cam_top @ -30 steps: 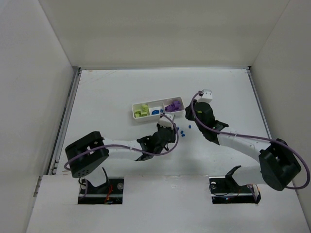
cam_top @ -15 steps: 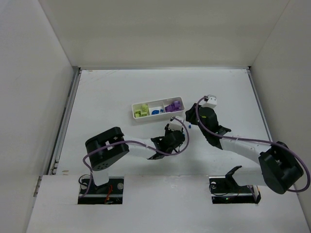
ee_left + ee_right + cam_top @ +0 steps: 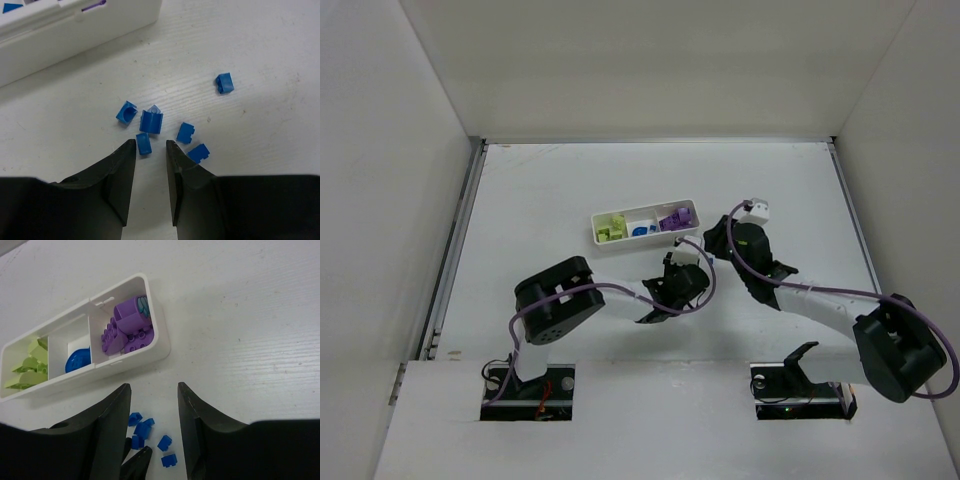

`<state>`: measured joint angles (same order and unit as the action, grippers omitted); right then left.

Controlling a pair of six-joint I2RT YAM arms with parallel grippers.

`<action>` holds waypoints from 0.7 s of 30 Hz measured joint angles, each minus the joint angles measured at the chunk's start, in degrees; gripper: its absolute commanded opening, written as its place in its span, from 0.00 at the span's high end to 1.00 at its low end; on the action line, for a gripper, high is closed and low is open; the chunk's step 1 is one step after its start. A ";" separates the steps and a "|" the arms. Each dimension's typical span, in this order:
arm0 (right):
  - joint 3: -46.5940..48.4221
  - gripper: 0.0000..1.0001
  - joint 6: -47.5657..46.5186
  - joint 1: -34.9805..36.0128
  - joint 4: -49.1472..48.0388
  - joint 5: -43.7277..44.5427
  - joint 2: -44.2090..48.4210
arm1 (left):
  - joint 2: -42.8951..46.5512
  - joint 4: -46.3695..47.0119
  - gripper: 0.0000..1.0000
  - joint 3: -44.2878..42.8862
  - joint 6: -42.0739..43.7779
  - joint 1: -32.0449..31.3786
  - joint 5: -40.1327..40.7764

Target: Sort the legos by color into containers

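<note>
Your left gripper (image 3: 150,146), jaws slightly apart and empty, brackets one tiny blue plastic brick (image 3: 144,143) on the white tabletop (image 3: 260,45) — descend straight, close gently, spare its neighbours (image 3: 185,133). The right wrist view, unlike the left's, looks into the white three-compartment plastic tray (image 3: 161,342): blue sits in the middle. Right gripper (image 3: 153,387) — jaws wide, empty.

My left claw (image 3: 150,143) and right claw (image 3: 153,386) are both black, on white arms (image 3: 820,308) trailed by purple cables (image 3: 830,288). The tray (image 3: 125,366) is white, with lime yellow-green bricks (image 3: 27,367) in one end compartment, two blue pieces (image 3: 77,360) in the middle one and purple bricks (image 3: 125,327) in the other end, one of them bearing a teal-striped patch. The loose bricks (image 3: 151,121) are all blue, on a white desk (image 3: 260,40) with a faint wood-like grain.
</note>
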<state>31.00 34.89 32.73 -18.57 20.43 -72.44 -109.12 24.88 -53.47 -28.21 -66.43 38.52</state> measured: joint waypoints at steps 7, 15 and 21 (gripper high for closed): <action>-0.02 0.52 0.09 -0.50 -0.02 -0.15 0.00 | -0.98 -0.13 0.81 -0.59 -1.03 1.31 0.76; -0.11 0.52 0.09 -1.44 -0.02 -0.37 0.11 | -1.36 0.15 0.93 -0.50 -1.27 1.53 1.11; -0.11 0.52 0.11 -1.66 -0.07 -0.37 0.74 | 7.45 -0.66 0.93 5.20 -1.18 0.15 0.94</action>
<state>30.89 35.00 31.07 -18.63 20.05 -71.70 -101.67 24.23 -48.27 -29.39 -66.28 39.46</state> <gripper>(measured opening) 0.482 0.105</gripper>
